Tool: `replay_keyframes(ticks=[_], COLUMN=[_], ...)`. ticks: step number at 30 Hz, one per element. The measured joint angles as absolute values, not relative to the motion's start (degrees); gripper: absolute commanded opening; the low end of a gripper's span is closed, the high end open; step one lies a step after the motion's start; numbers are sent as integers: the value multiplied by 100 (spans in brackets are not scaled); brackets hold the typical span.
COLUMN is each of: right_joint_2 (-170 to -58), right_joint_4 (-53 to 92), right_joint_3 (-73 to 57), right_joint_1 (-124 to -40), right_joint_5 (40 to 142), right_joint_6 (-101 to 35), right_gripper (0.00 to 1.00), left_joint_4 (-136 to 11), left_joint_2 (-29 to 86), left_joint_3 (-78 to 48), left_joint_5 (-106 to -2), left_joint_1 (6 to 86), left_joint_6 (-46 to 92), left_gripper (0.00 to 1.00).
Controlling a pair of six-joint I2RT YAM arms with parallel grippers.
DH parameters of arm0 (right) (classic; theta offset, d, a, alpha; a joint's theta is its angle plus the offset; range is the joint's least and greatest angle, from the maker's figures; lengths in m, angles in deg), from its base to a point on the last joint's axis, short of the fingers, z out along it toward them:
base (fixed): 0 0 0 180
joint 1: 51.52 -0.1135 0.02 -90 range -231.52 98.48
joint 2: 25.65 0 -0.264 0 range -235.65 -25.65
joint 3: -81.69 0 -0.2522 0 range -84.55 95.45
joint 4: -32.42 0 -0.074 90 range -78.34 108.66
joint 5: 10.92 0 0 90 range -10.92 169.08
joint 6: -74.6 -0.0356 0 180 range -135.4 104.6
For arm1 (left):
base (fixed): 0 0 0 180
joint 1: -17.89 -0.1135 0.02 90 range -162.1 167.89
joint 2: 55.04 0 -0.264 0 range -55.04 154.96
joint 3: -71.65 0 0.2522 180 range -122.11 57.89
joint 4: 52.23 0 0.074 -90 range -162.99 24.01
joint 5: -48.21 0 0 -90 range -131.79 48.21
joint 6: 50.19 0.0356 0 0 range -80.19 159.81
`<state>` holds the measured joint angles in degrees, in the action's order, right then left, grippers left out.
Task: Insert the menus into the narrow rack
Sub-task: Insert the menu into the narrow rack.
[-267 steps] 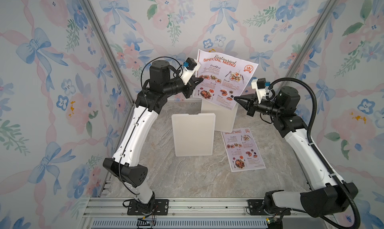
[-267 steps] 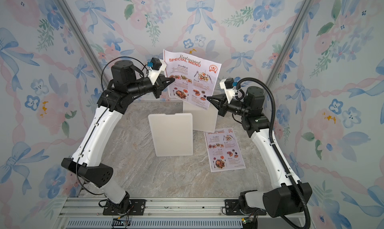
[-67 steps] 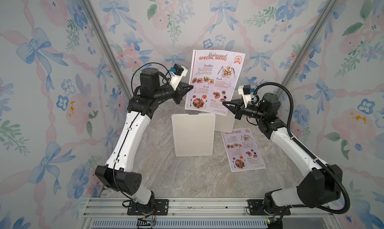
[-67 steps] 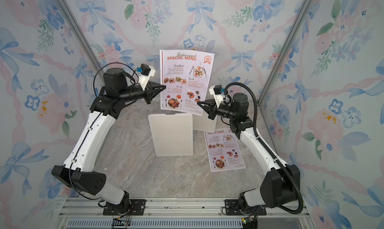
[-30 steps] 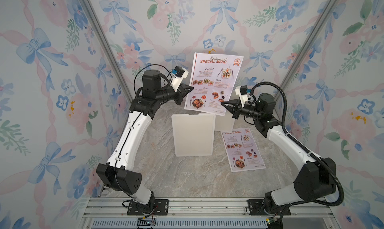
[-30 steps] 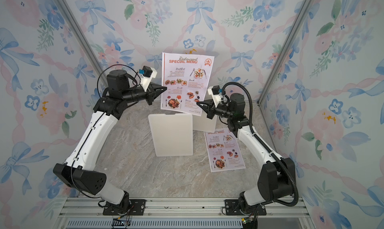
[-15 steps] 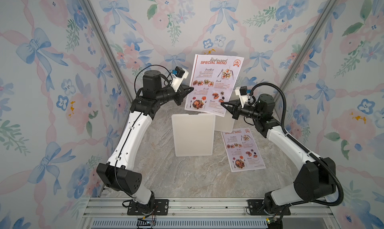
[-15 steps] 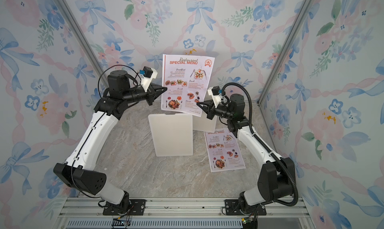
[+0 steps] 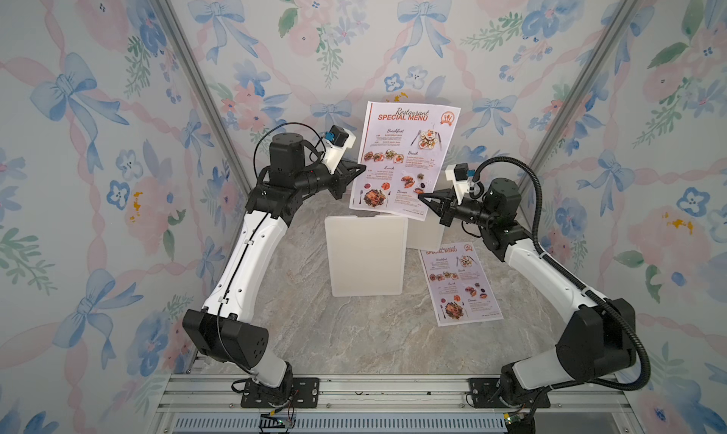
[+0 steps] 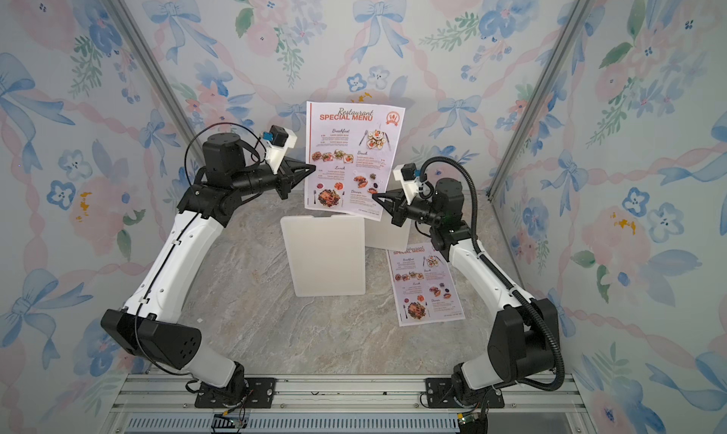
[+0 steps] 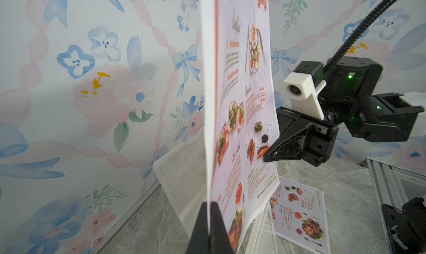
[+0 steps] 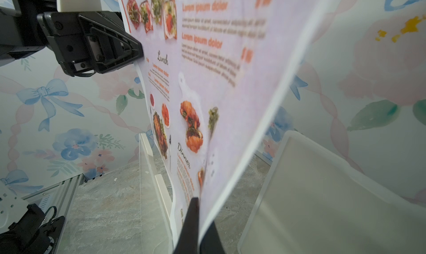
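You have the held menu (image 9: 405, 156) pinched from both sides. It is a thin, flexible, pale lilac rectangle with an orange-red heading, small food photos and a round orange badge. The left fingers (image 9: 364, 169) are closed flat on its left edge at about mid-height, and the left wrist view shows them pressed together with the paper between. The right fingers (image 9: 420, 195) are closed the same way on the right edge, lower down, near the bottom corner.

The sheet hangs upright in the air with its long axis vertical, the top leaning a little to the right. The heading is uppermost and the printed face is toward the top cameras. The paper bows slightly between the two grips.

Its bottom edge sits just over the top of the front rack (image 9: 366, 255), a frosted white plastic panel with rounded corners that stands on edge. The rear rack (image 9: 423, 233), of like material, stands just behind and to the right, partly hidden. You cannot tell from these views whether the sheet has entered a slot, nor which rack is the narrow one.

The flat menu (image 9: 460, 286) lies face up on the grey, marbled worktop (image 9: 354, 341), right of the front rack. Its long axis runs near to far, with the heading at the far end, just beside the rear rack.
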<state>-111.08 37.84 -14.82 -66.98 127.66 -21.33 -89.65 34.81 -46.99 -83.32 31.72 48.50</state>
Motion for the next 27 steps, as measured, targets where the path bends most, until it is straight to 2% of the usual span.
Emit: replay_keyframes(ticks=[27], right_joint_2=[-10990], right_joint_4=[3915], right_joint_3=[-1573], right_joint_1=[-6733], right_joint_5=[12790], right_joint_6=[-2286], right_gripper=[0], left_joint_4=[-8963], left_joint_2=[3393], left_joint_3=[-4684], left_joint_5=[-8444], left_joint_1=[3115], left_joint_6=[4704], left_gripper=[0])
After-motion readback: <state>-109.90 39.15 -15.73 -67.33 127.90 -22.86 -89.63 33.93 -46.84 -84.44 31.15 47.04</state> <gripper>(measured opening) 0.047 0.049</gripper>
